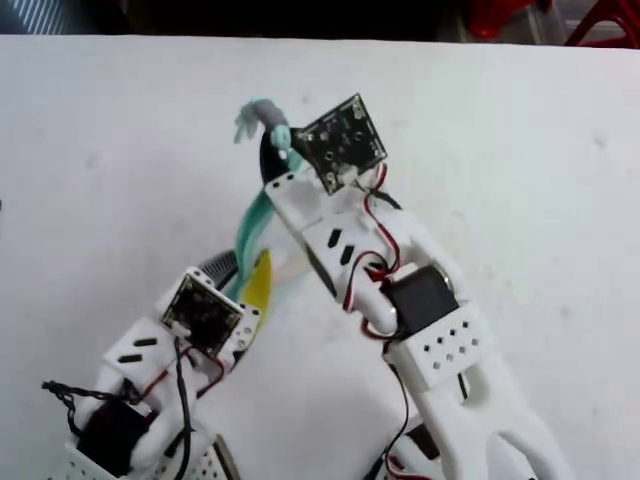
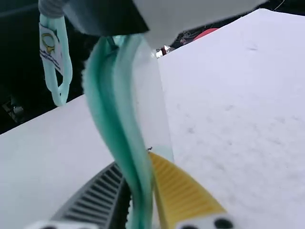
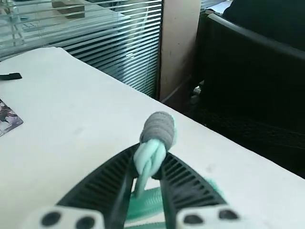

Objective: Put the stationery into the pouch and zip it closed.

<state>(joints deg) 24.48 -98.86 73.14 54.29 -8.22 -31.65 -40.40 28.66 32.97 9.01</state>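
A clear pouch (image 1: 252, 232) with a mint-green zipper band hangs stretched between the two arms above the white table (image 1: 520, 160). My left gripper (image 2: 139, 193) is shut on the pouch's (image 2: 133, 119) lower end, between a yellow finger and a grey one; in the high view it sits at the lower left (image 1: 245, 285). My right gripper (image 3: 145, 179) is shut on the mint zipper pull cord (image 3: 145, 160), just below its grey bead (image 3: 158, 126). From above, the right gripper (image 1: 282, 160) is at the pouch's far end, and the pull loop (image 1: 250, 118) sticks out beyond it.
The table's far edge (image 1: 300, 36) borders a dark room with red chair legs (image 1: 600, 20). A loose black cable (image 1: 60, 398) lies by the left arm's base. A card (image 3: 7, 119) and a small black item (image 3: 9, 76) lie farther off on the table.
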